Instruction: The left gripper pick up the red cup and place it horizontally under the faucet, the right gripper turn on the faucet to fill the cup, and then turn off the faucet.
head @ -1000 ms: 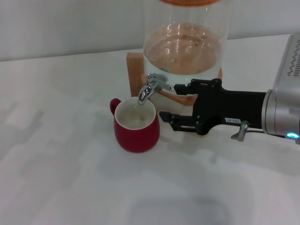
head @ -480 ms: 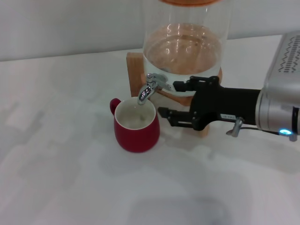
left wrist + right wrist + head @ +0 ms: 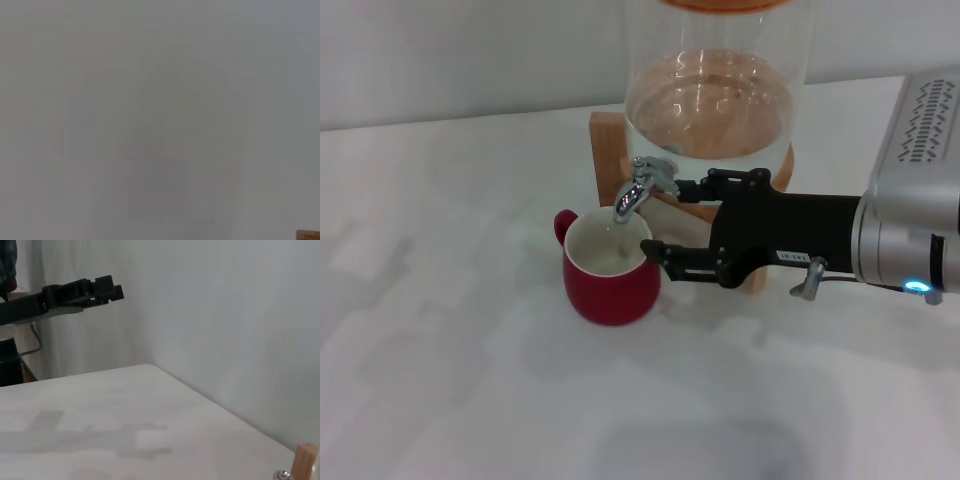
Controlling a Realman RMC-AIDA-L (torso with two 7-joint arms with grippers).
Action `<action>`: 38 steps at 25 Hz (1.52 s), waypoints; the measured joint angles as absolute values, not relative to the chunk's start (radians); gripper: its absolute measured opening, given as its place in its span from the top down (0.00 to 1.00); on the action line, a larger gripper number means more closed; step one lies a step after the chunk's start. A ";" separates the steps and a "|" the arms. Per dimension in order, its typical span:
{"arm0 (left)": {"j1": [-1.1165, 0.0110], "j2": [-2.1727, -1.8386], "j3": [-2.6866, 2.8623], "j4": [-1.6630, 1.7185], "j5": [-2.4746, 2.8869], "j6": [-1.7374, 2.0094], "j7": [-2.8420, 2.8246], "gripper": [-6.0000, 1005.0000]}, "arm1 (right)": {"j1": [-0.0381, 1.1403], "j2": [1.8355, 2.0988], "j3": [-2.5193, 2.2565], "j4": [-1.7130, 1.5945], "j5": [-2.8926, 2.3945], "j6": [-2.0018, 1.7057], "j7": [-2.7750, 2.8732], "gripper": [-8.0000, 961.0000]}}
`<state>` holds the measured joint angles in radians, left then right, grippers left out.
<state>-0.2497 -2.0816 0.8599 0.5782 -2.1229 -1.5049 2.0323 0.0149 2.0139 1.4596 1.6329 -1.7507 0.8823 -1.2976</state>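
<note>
White desk [image 3: 450,380] fills the head view, with a pale wall behind it. At the far side stands a clear glass dispenser [image 3: 715,90] on a wooden stand [image 3: 610,150], holding water. Low on its front is the faucet [image 3: 642,187], its chrome spout curving down over the red cup [image 3: 610,268]. That cup stands upright on the desk directly below the spout, its handle pointing left and far, its white inside showing.

From the right, the right gripper [image 3: 665,218] reaches in level, its fingers [image 3: 692,188] apart: the far one lies just beside the faucet lever, the near one just beside the cup's right rim. Whether either touches cannot be told.

In the right wrist view the left gripper [image 3: 107,291] hangs well off, above the desk near a curtain; its fingers' state cannot be told.
</note>
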 joint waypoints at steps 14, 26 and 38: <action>-0.249 -2.082 0.861 0.577 -2.123 -1.505 2.027 0.12 | 0.038 2.011 1.448 1.637 -1.759 0.928 -1.299 0.25; -0.215 -2.068 0.858 0.606 -2.100 -1.539 1.950 0.12 | -0.034 2.010 1.540 1.670 -1.751 0.933 -1.298 0.25; -0.109 -2.065 0.803 0.733 -2.081 -1.703 1.827 0.12 | -0.061 2.010 1.630 1.660 -1.736 0.940 -1.296 0.25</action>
<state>-0.1091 -2.0645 0.8031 0.7330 -2.0812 -1.7028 1.8272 -0.0609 2.0097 1.6297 1.6598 -1.7364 0.9398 -1.2962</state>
